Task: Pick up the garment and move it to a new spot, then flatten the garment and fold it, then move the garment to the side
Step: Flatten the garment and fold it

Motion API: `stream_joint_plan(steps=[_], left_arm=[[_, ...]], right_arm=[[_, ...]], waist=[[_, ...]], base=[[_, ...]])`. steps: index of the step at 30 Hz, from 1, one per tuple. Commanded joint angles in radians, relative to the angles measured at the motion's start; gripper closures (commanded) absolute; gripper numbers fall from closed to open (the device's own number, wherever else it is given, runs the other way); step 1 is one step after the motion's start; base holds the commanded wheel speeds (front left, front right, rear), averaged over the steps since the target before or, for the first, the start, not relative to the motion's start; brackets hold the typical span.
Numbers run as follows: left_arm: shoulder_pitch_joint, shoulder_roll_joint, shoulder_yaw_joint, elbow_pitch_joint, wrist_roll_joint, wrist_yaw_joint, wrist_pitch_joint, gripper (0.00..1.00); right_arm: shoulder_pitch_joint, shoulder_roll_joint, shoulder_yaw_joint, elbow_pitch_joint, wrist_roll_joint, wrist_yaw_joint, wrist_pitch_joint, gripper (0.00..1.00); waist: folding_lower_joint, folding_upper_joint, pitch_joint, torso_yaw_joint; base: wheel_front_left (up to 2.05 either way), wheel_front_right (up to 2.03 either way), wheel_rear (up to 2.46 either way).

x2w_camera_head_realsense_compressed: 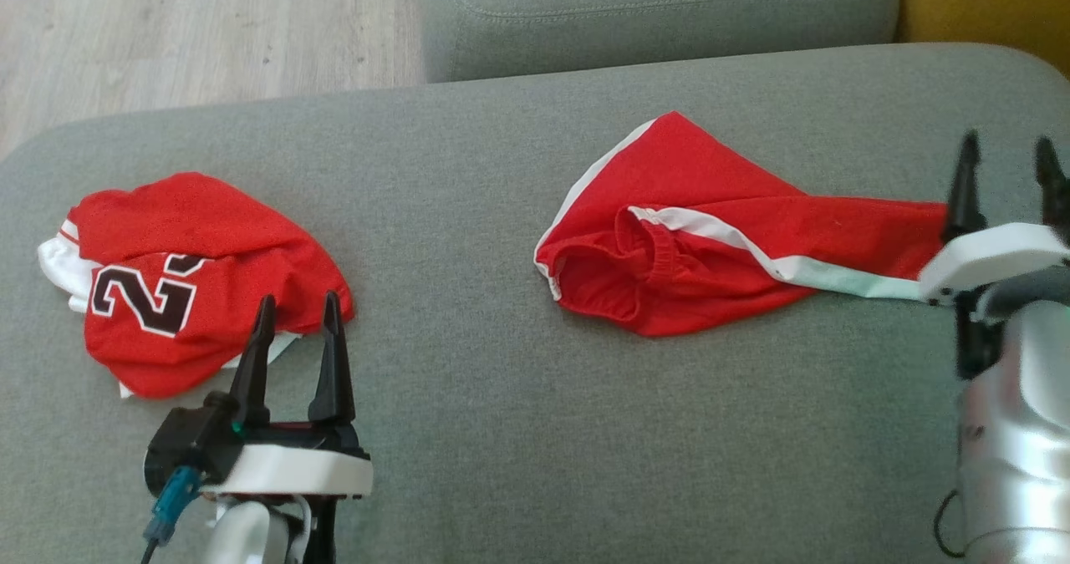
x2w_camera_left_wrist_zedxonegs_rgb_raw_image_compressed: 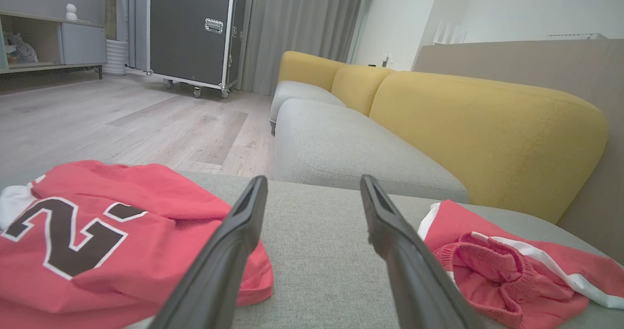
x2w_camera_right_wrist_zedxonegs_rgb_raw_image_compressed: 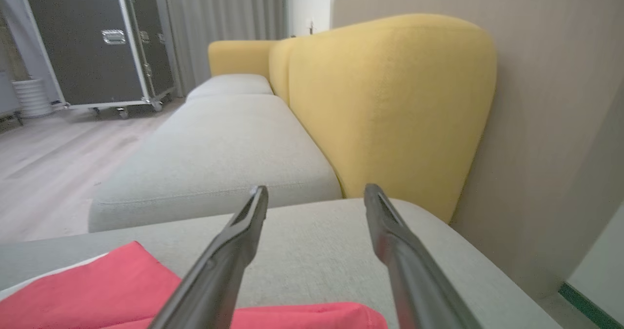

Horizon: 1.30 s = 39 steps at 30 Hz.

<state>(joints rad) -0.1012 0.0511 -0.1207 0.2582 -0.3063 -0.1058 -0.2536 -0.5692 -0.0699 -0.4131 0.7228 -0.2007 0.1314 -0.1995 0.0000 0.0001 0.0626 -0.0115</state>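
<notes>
Left gripper (x2w_camera_head_realsense_compressed: pixel 298 299): two long dark fingers spread wide with nothing between them, tips at the near edge of the jersey.
Grey fabric sofa seat (x2w_camera_head_realsense_compressed: pixel 468 430): broad, rounded cushion, both garments lying on it, well apart.
Mustard-yellow padded backrest (x2w_camera_left_wrist_zedxonegs_rgb_raw_image_compressed: pixel 487 139): runs along the far side of the seat, against a beige wall.
Black wheeled flight case with metal edging (x2w_camera_left_wrist_zedxonegs_rgb_raw_image_compressed: pixel 190 31): stands on the pale wood floor (x2w_camera_head_realsense_compressed: pixel 167 29), beside grey curtains.
Red shorts with white side stripes (x2w_camera_head_realsense_compressed: pixel 710 213): on the right half of the seat, crumpled, waistband opening turned left, one end drawn out to the right gripper.
Red jersey with dark white-edged numerals (x2w_camera_head_realsense_compressed: pixel 192 221): bunched on the left end.
Right gripper (x2w_camera_head_realsense_compressed: pixel 1007 140): fingers parted wide, gripping nothing, the shorts' end just beside its left finger.
</notes>
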Motion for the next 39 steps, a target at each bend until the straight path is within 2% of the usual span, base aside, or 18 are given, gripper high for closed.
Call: stream_joint_plan(steps=[1,4,10,15,21,24,27,33,34,39], left_arm=[[-0.045,0.002,0.040,-0.027,0.011,-0.003,-0.008,0.00],[-0.040,0.001,0.041,-0.028,0.012,-0.004,-0.008,0.00],[-0.035,0.000,0.041,-0.033,0.009,-0.006,-0.008,0.00],[-0.037,0.000,0.033,-0.036,0.008,-0.007,-0.008,0.00],[-0.046,-0.001,0.012,-0.024,0.001,-0.010,-0.008,0.00],[-0.051,-0.001,-0.002,-0.017,-0.005,-0.010,-0.008,0.00],[-0.058,-0.001,-0.017,-0.011,-0.015,-0.009,-0.008,0.00],[-0.083,-0.001,-0.069,0.008,-0.046,-0.004,-0.008,0.00],[-0.083,-0.001,-0.069,0.008,-0.046,-0.004,-0.008,0.00],[-0.096,-0.001,-0.110,0.017,-0.075,0.008,-0.008,0.00]], right_arm=[[-0.008,0.014,0.062,-0.049,0.010,-0.001,-0.023,0.00],[0.037,0.018,0.186,-0.103,0.076,-0.001,-0.050,0.00],[0.208,0.019,0.411,-0.268,0.307,-0.001,-0.061,0.00],[0.323,0.019,0.476,-0.365,0.378,-0.001,-0.062,0.00],[0.310,0.020,0.532,-0.391,0.358,-0.001,-0.062,0.00],[0.258,0.020,0.564,-0.364,0.347,-0.001,-0.039,0.00],[0.177,0.020,0.598,-0.309,0.326,-0.001,0.042,0.00],[-0.007,0.020,0.675,-0.114,0.374,-0.001,0.311,0.00],[-0.007,0.020,0.675,-0.114,0.374,-0.001,0.311,0.00],[-0.122,0.013,0.684,0.062,0.372,-0.001,0.483,0.00]], waist=[[0.0000,-0.0001,-0.004,0.000],[0.0000,-0.0001,-0.012,0.000],[0.0000,-0.0001,-0.014,0.001],[0.0000,-0.0001,-0.006,0.008],[0.0000,-0.0001,0.002,0.048],[0.0000,-0.0001,0.008,0.079],[0.0000,-0.0001,0.020,0.116],[0.0000,-0.0001,0.049,0.212],[0.0000,-0.0001,0.049,0.212],[0.0000,-0.0001,0.065,0.288]], base=[[0.00,0.00,0.00],[0.00,0.00,0.00],[0.00,0.00,0.00],[0.00,0.00,0.00],[0.00,0.00,0.00],[0.00,0.00,0.00],[0.00,0.00,0.00],[0.00,0.00,0.00],[0.00,0.00,0.00],[0.00,0.00,0.00]])
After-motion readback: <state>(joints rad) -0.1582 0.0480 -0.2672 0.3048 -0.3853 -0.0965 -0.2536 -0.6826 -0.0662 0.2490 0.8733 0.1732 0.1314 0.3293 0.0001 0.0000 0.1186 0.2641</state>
